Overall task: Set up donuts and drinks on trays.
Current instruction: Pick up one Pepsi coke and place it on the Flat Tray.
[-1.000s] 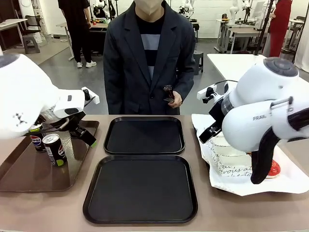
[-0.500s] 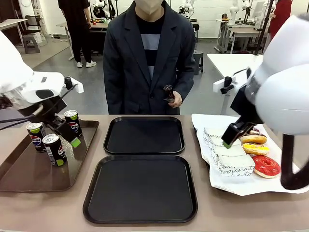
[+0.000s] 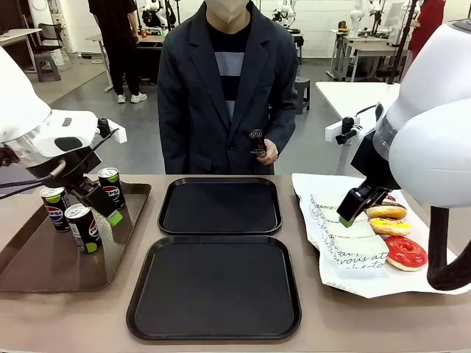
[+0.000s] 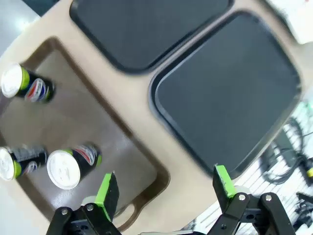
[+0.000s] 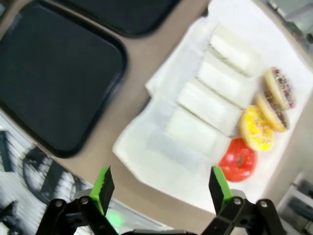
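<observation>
Left gripper (image 4: 165, 183) hangs spread wide and empty above the brown tray (image 3: 44, 265), just beside its three drinks (image 3: 82, 226). To lift one cleanly it should come down around a single can, clear of its neighbours. Two black trays (image 3: 217, 290) lie bare in the middle of the table (image 3: 73, 316). Right gripper (image 5: 161, 188), likewise released, hovers over the white paper (image 5: 161, 166), which carries four donuts (image 5: 237, 160) and four paper holders (image 5: 205, 105).

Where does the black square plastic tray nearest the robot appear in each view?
Front view: the near black plastic tray lies bottom centre.
Left wrist view: the tray sits centre right.
Right wrist view: upper left.
Shared landmark: the matching far black tray beside it.
</observation>
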You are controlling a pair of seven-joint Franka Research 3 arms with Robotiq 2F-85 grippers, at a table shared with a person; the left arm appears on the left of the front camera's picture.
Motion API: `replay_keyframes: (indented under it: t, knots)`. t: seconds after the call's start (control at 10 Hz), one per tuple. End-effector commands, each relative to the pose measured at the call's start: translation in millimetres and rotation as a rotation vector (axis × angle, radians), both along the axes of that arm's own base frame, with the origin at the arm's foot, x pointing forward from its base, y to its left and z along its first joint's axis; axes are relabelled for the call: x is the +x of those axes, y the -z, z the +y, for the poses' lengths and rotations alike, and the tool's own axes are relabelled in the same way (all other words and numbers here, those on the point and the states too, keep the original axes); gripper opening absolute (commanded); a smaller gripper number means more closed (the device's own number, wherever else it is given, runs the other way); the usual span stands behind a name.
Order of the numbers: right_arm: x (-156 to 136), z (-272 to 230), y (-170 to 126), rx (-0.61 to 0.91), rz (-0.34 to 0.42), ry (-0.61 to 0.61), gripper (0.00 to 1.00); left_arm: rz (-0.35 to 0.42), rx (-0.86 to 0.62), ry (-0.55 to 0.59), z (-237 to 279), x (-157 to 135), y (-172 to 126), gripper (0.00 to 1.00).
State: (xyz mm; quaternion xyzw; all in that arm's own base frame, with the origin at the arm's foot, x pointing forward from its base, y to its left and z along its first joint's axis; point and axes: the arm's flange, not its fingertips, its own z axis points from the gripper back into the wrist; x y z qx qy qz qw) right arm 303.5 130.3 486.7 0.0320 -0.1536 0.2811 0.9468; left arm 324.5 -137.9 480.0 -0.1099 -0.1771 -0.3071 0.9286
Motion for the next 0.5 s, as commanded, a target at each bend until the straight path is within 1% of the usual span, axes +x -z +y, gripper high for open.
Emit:
replay_keyframes:
  t: [0.0,0.1,0.2,0.3,0.4]
  knots:
    - [0,-85,16,0.418,0.092,0.093,1.0,-0.004,-0.42,-0.049,55,1,-18,1.0]
    - [1,-120,33,0.523,0.128,0.148,1.0,0.037,-0.549,-0.126,80,1,-22,1.0]
    - [-2,-151,47,0.629,0.169,0.175,1.0,0.093,-0.636,-0.209,110,-5,-23,1.0]
    - [-8,-177,56,0.69,0.195,0.225,1.0,0.151,-0.633,-0.282,134,-8,-20,1.0]
    - [-15,-199,66,0.749,0.229,0.246,1.0,0.193,-0.635,-0.343,155,-8,-15,1.0]
